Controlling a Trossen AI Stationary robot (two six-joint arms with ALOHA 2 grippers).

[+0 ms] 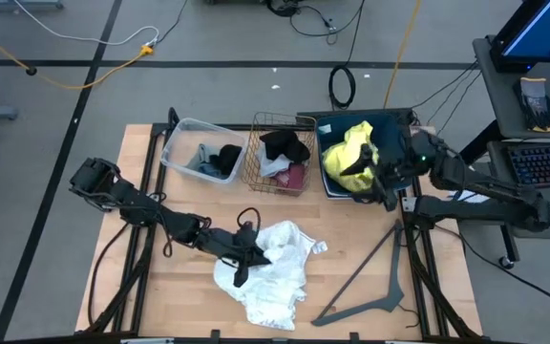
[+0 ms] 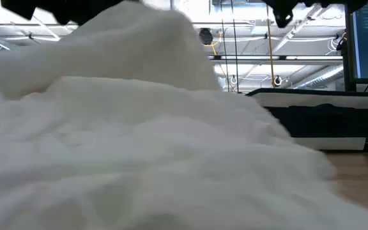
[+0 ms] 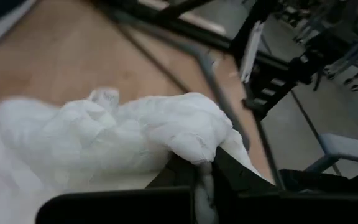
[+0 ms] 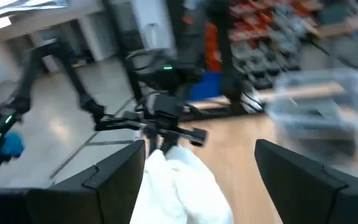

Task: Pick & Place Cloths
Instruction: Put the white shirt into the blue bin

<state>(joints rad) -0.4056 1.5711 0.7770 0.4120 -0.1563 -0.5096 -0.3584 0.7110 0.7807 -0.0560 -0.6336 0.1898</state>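
Observation:
The large white cloth [image 1: 277, 272] lies crumpled on the table's near middle and fills the low view [image 2: 139, 140]. My left gripper [image 1: 254, 256] sits at its left edge, shut on it [image 3: 204, 169]. The yellow cloth [image 1: 349, 158] is heaped in a dark blue bin [image 1: 399, 122]. My right gripper [image 1: 386, 182] hovers at that bin's near right corner, beside the yellow cloth, fingers wide open [image 4: 197, 168] with nothing between them. A black cloth [image 1: 225, 161] and a greyish one [image 1: 201, 158] lie in a clear tub. Another black cloth [image 1: 285, 143] and the maroon cloth [image 1: 295, 179] lie in a wire basket. My left gripper pinches a bunched fold of the white cloth [image 3: 194, 148] between its two fingers, at the heap's left side. The fingers come in low from the table's left. How many layers it has cannot be told. The rest of the cloth lies slack on the table.
The clear tub [image 1: 181, 134], wire basket [image 1: 256, 153] and dark blue bin stand in a row along the table's far edge. A grey clothes hanger [image 1: 370, 282] lies on the table's near right. Bare wood [image 1: 160, 287] shows at the near left.

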